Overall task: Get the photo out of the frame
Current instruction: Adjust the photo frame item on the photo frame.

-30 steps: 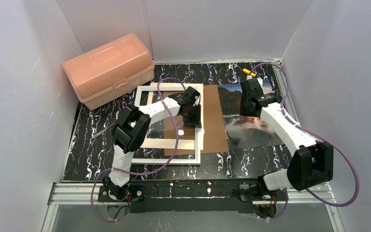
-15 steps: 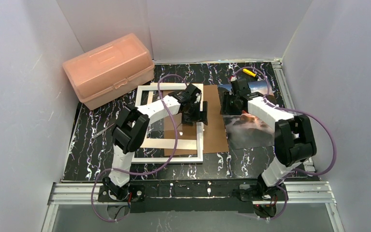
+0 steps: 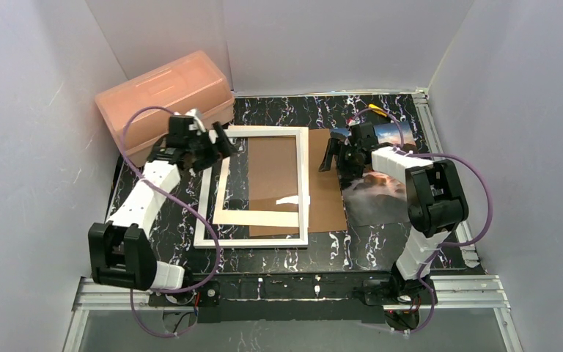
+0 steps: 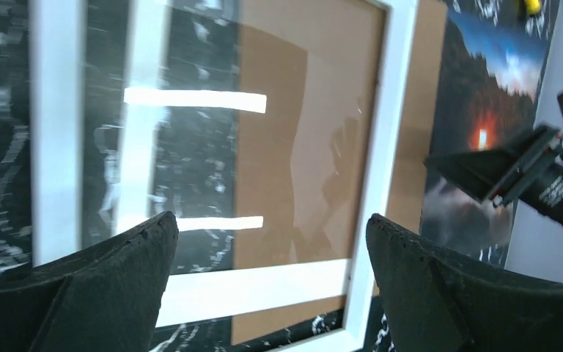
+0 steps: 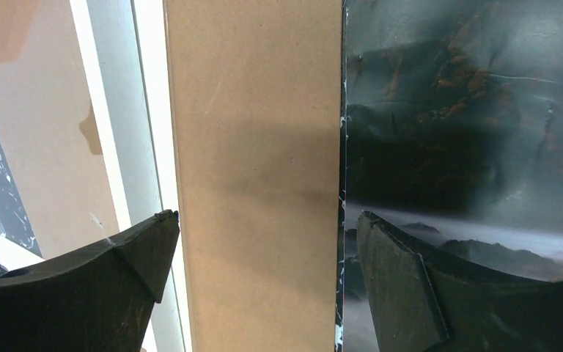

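Observation:
The frame (image 3: pixel 303 183) lies flat mid-table, a narrow white border with its pale inner mat (image 3: pixel 256 217) askew inside. The brown backing board (image 3: pixel 328 191) sticks out from under its right side. The photo (image 3: pixel 370 205), a dark landscape with an orange glow, lies on the table right of the board, outside the frame. My left gripper (image 3: pixel 222 143) hovers open over the frame's far-left corner, holding nothing (image 4: pixel 270 218). My right gripper (image 3: pixel 333 155) is open above the seam between the board (image 5: pixel 256 147) and the photo (image 5: pixel 469 110), with nothing between its jaws (image 5: pixel 267 215).
A pink plastic box (image 3: pixel 157 99) stands at the back left, close behind my left wrist. A small yellow object (image 3: pixel 375 108) lies at the back right, beyond the photo. White walls enclose the black marbled table (image 3: pixel 154 235) on three sides.
My left arm swung away from the frame's right side to its far-left corner, and its jaws opened. My right gripper slid left off the photo toward the board's edge and opened too.

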### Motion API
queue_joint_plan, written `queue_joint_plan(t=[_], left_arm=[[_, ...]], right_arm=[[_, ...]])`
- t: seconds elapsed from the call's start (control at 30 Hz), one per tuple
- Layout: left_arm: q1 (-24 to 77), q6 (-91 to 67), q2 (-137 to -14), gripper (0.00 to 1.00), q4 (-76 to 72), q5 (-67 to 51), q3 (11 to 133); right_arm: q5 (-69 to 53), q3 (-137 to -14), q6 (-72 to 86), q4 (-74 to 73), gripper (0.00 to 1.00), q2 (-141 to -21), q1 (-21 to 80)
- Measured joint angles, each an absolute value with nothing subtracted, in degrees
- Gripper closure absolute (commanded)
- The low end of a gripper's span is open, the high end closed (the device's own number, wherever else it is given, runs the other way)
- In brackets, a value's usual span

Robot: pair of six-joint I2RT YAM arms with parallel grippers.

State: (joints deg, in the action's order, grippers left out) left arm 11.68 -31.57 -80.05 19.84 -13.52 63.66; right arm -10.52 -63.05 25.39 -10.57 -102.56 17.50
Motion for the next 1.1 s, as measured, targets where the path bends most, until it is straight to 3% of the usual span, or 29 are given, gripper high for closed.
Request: queue_joint_plan(t=[0.3, 0.67, 1.1], left_arm=[[-6.50, -29.28, -80.55, 0.02, 18.96, -19.27, 57.23], [-6.31, -25.50, -84.20, 0.02, 15.75, -17.58, 49.10], [-4.60, -30.65, -90.32, 0.04, 9.74, -18.94, 48.38]], right_arm=[[-14.98, -63.11, 26.41, -6.31, 0.02, -104.92, 16.95], [-19.16, -63.09, 27.90, -2.98, 0.01, -106.13, 16.12], [-23.94, -61.65, 31.75, 3.66, 0.01, -107.53, 17.08]])
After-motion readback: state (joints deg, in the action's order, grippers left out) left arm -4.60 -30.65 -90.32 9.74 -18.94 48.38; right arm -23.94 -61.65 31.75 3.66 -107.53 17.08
